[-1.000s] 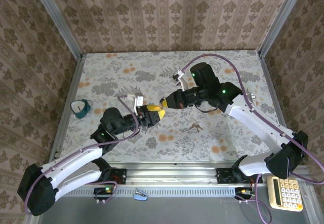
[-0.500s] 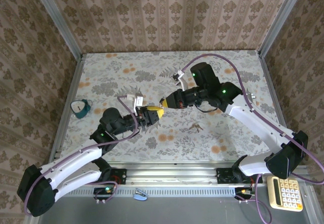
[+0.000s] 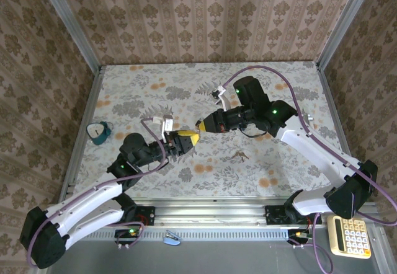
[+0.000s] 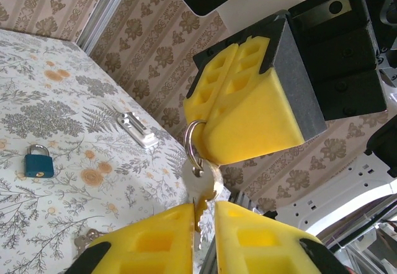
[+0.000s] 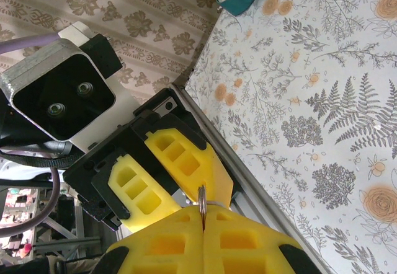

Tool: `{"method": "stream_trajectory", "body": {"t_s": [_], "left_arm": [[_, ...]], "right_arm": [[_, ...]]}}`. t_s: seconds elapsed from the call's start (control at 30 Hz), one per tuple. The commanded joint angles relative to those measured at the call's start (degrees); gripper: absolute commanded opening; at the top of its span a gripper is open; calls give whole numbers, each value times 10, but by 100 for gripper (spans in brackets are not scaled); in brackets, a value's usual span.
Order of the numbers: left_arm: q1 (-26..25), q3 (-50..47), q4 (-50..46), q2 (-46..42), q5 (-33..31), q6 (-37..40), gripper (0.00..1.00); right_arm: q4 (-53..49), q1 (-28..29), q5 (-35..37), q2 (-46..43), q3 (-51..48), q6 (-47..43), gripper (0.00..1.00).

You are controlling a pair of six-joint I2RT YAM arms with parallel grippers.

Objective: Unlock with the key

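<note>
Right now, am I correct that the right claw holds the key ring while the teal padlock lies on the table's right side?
Yes: the teal padlock is on the right side of the table. The right claw does hold the key ring.

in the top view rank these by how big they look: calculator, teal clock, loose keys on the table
1. calculator, largest, though it may lie nearer the camera
2. teal clock, clearly smaller
3. loose keys, smallest
</note>
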Motion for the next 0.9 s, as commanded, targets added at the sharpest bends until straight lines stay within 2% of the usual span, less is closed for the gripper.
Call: {"method": "stream_trajectory", "body": {"t_s": [0.0,0.13,0.23,0.27,0.33,0.4,0.53,0.77,0.87], "left_arm": [[-1,-5,6,-10,-3,10,17],[-1,-3,8,-10,-2,10,8],[-1,-4,6,-9,-5,11,7],[-1,-4,4,-9,-7,11,10],[-1,-4,-1,-12,-15,12,31],[-1,-6,5,-14,-17,12,42],[-1,-1,15,-8,-10,13,57],[-2,20,41,24,17,6,59],[-2,23,47,32,21,3,53]], "right_arm": [[-8,-3,-16,-13,10,1,0],[-6,-3,-17,-12,8,1,0],[-4,-3,-17,-13,7,2,0],[-2,-3,-18,-13,6,3,0],[0,-3,-19,-13,6,4,0],[1,-2,-21,-14,5,5,0],[4,-2,-25,-14,0,8,0],[7,-2,-29,-13,-6,14,0],[7,-2,-29,-13,-7,14,0]]}}
